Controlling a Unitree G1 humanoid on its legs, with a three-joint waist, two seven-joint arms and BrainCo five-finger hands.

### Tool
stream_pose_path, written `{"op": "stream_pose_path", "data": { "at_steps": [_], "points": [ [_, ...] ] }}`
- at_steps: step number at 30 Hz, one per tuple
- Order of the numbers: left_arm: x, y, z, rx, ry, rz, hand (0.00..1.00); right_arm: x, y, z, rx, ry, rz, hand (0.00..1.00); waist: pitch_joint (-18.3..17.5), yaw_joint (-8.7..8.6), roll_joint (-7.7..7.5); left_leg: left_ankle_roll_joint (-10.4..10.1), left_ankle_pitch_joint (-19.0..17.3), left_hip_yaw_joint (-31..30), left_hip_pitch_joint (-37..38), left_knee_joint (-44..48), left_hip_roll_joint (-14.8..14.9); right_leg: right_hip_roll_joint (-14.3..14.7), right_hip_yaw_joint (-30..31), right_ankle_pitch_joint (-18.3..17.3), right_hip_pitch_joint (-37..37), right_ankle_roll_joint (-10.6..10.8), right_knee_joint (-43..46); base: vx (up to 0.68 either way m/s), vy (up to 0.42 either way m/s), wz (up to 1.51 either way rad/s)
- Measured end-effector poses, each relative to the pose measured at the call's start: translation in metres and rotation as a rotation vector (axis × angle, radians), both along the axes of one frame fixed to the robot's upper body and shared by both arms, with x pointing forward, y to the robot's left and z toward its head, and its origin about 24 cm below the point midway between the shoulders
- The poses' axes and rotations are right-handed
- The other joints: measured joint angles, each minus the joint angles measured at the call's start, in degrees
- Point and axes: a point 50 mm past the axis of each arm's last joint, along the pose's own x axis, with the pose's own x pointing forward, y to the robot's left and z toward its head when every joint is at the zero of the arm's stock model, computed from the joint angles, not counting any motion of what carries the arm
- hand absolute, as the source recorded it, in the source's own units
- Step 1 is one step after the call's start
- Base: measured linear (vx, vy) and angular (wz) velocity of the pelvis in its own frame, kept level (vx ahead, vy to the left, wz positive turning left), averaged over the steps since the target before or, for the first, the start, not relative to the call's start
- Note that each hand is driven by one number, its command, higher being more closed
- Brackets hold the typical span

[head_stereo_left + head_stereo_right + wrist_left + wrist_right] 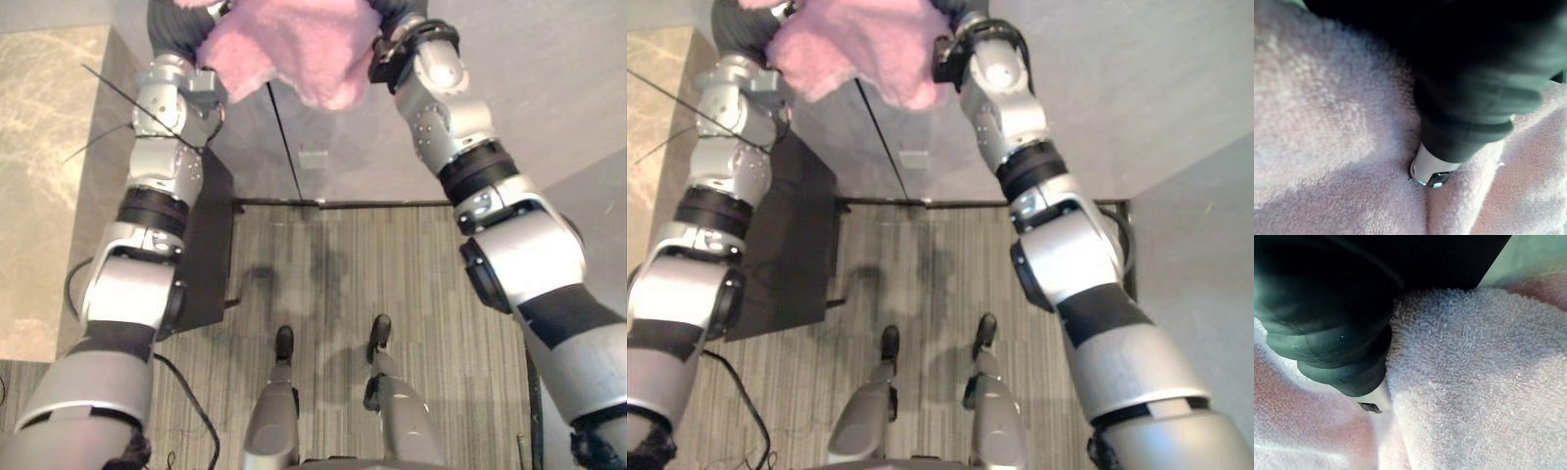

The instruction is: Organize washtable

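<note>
A fluffy pink towel (289,49) hangs bunched between my two raised arms at the top of the eye views. My left hand (176,29) is at its left side and my right hand (397,18) at its right side, both sunk into the cloth. In the left wrist view the dark ribbed cover of the left hand (1474,98) presses into the pink towel (1327,122). The right wrist view has the right hand's cover (1327,333) against the towel (1474,382) in the same way. The cloth hides how each hand holds it.
A beige marbled counter (49,147) runs along the left. Beside it stands a dark cabinet side (211,245). Grey wall panels (549,98) with a vertical seam rise ahead, above striped carpet (411,264).
</note>
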Motion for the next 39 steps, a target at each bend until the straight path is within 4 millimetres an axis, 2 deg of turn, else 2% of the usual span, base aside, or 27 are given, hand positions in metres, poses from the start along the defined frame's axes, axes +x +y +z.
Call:
{"op": "stream_pose_path", "data": {
  "at_steps": [3, 8, 14, 24, 25, 26, 31, 33, 36, 39],
  "points": [
    [0.001, 0.001, -0.002, -0.001, 0.008, 0.005, 1.00, 0.000, 0.001, 0.001, -0.018, -0.008, -0.008, 1.00, 0.0, 0.24, -0.07, 0.0, 0.0, 0.0, 0.0, 0.0, 0.0, 0.0, 0.0, 0.0, 0.0, 0.0, 0.0, 0.00, 0.038, 0.00],
    [0.001, 0.004, -0.001, -0.018, 0.005, 0.011, 1.00, -0.003, 0.003, 0.010, -0.027, -0.029, -0.008, 1.00, 0.8, 0.35, -1.02, 0.0, 0.1, 0.0, -0.2, 0.0, 0.0, 0.0, 0.0, 0.0, -0.2, 0.0, 0.0, 0.00, 0.036, 0.00],
    [0.000, 0.008, 0.001, -0.035, 0.002, 0.018, 1.00, -0.002, 0.006, 0.010, -0.027, -0.021, -0.006, 1.00, 0.9, 0.91, -1.05, 0.0, 0.1, 0.0, -0.3, 0.0, 0.0, 0.0, 0.0, 0.0, -0.3, 0.0, 0.0, 0.01, 0.040, 0.00],
    [0.002, 0.009, -0.002, -0.037, 0.019, 0.027, 1.00, 0.000, 0.007, 0.006, -0.029, 0.002, -0.012, 1.00, 1.2, 0.90, -1.02, 0.0, 0.1, -0.2, -0.3, 0.0, 0.0, 0.0, -0.1, 0.0, -0.3, 0.0, 0.0, 0.00, 0.015, 0.01],
    [0.002, 0.009, -0.003, -0.037, 0.024, 0.027, 0.00, 0.001, 0.006, 0.004, -0.029, 0.009, -0.015, 1.00, 1.2, 0.90, -1.02, 0.0, 0.1, -0.2, -0.3, 0.0, 0.0, 0.0, -0.1, 0.0, -0.3, 0.0, 0.0, 0.00, 0.000, 0.00],
    [0.003, 0.010, -0.003, -0.037, 0.028, 0.027, 0.00, 0.002, 0.006, 0.003, -0.030, 0.015, -0.017, 0.00, 1.2, 0.89, -1.01, 0.0, 0.1, -0.2, -0.3, 0.0, 0.0, 0.0, -0.1, 0.0, -0.3, 0.0, 0.0, 0.00, 0.000, 0.00],
    [0.006, 0.026, -0.012, -0.101, 0.073, 0.090, 0.00, 0.007, -0.007, 0.000, 0.000, 0.046, -0.060, 0.00, 1.3, 0.87, -1.01, 0.0, 0.1, -0.2, -0.3, 0.1, -0.1, 0.0, -0.1, 0.0, -0.2, 0.0, 0.0, 0.00, 0.000, 0.00],
    [0.005, 0.037, -0.012, -0.111, 0.082, 0.136, 0.00, 0.009, -0.018, 0.000, 0.030, 0.058, -0.099, 0.00, 1.3, 0.88, -1.00, 0.0, 0.1, -0.2, -0.3, 0.1, -0.1, -0.1, -0.1, 0.0, -0.2, 0.0, 0.0, 0.00, 0.000, 0.00],
    [-0.003, 0.063, -0.006, -0.171, 0.063, 0.214, 0.00, 0.010, -0.049, 0.008, 0.120, 0.060, -0.164, 0.00, 1.3, 0.95, -1.01, 0.0, 0.1, -0.2, -0.3, 0.1, -0.1, -0.1, -0.1, 0.0, -0.2, 0.0, 0.0, 0.00, 0.000, 0.00],
    [-0.005, 0.073, -0.007, -0.198, 0.065, 0.245, 0.00, 0.010, -0.061, 0.010, 0.160, 0.065, -0.193, 0.00, 1.3, 0.92, -1.01, 0.0, 0.1, -0.2, -0.2, 0.1, -0.1, -0.1, -0.1, 0.0, -0.2, 0.0, 0.0, 0.00, 0.000, 0.00]
  ]
}}
